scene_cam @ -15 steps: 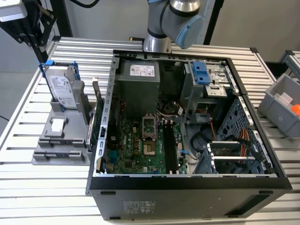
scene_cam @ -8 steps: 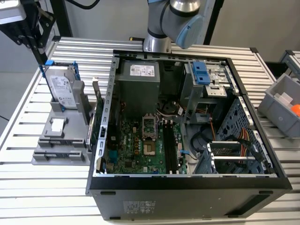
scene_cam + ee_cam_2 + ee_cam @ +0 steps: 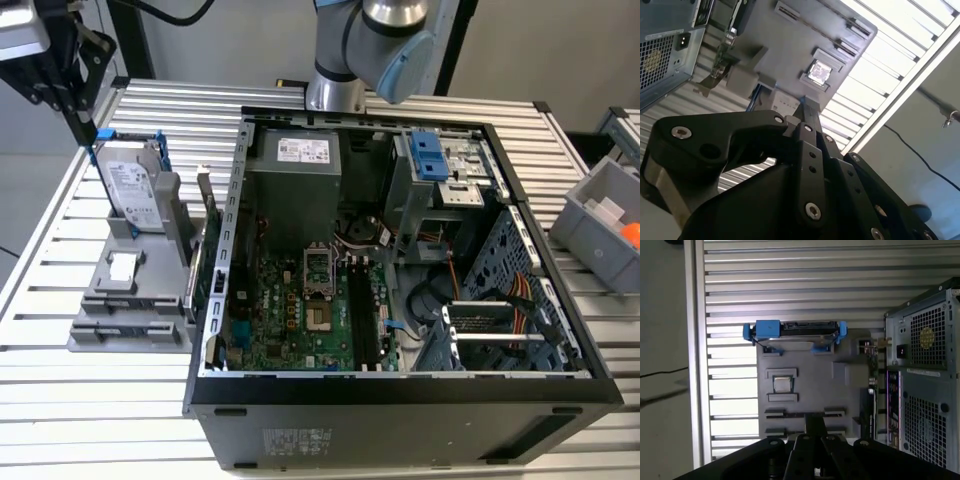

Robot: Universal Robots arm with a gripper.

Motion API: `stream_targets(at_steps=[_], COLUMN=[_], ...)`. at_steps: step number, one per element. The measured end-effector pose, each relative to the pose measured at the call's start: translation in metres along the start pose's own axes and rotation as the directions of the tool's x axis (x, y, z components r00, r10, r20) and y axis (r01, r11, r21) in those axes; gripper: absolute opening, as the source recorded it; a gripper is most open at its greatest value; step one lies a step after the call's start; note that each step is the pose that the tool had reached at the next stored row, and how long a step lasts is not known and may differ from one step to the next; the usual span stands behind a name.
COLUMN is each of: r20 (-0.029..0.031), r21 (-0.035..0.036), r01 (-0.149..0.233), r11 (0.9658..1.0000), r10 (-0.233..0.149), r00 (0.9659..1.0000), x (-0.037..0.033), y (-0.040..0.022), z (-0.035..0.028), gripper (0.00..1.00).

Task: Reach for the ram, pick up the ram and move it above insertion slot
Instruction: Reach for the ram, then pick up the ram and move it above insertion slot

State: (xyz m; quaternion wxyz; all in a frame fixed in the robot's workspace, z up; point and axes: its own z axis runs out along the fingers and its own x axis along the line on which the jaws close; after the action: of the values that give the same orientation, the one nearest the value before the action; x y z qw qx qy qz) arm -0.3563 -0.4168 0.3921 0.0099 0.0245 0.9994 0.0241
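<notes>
An open black metal computer tower case [image 3: 400,420] lay on its side on a silver slatted aluminium table [image 3: 90,420]. Inside it, a green rectangular motherboard [image 3: 290,310] sat on the case floor toward the exterior view's left. Long black plastic memory slots [image 3: 360,315] ran along the board's side nearer the exterior view's right. A grey metal power supply box [image 3: 295,175] sat behind the board. A grey plastic parts fixture [image 3: 125,300] lay just beside the case, on the exterior view's left. A silver hard drive in blue plastic brackets [image 3: 130,185] stood upright at the fixture's rear end. The black gripper [image 3: 813,426] hung above the fixture. A grey plastic bin [image 3: 600,230] sat beyond the case on the exterior view's right. The silver-and-blue robot arm [image 3: 370,40] rose behind the case.
</notes>
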Motion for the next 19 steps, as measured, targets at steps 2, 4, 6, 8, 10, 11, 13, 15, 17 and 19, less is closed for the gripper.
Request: stream_targets(at_steps=[2,4,6,8,10,11,13,15,17,19], r20=[-0.0001,-0.0001,-0.0001,-0.0002,-0.0003,-0.0003,-0.0004,-0.0005,-0.0004,-0.0005], r21=[-0.0001,-0.0001,-0.0002,-0.0001,-0.0002,-0.0002,-0.0002,-0.0002,-0.0003,-0.0002], r01=[0.001,0.003,0.004,0.005,0.006,0.007,0.008,0.009,0.01,0.011], r11=[1.0,1.0,1.0,1.0,1.0,1.0,1.0,1.0,0.9999,0.9999], r10=[-0.001,-0.003,-0.004,-0.005,-0.006,-0.007,-0.008,-0.009,-0.01,-0.011], r00=[1.0,1.0,1.0,1.0,1.0,1.0,1.0,1.0,0.9999,0.9999], x=[-0.0001,-0.0002,-0.0003,-0.0004,-0.0005,-0.0006,-0.0007,-0.0007,-0.0008,-0.0009], y=[-0.0022,-0.0042,-0.0064,-0.0084,-0.0104,-0.0114,-0.0132,-0.015,-0.0166,-0.0182], z=[0.0,0.0,0.0,0.0,0.0,0.0,0.0,0.0,0.0001,0.0], gripper=[0.0,0.0,0.0,0.0,0.0,0.0,0.0,0.0,0.0,0.0])
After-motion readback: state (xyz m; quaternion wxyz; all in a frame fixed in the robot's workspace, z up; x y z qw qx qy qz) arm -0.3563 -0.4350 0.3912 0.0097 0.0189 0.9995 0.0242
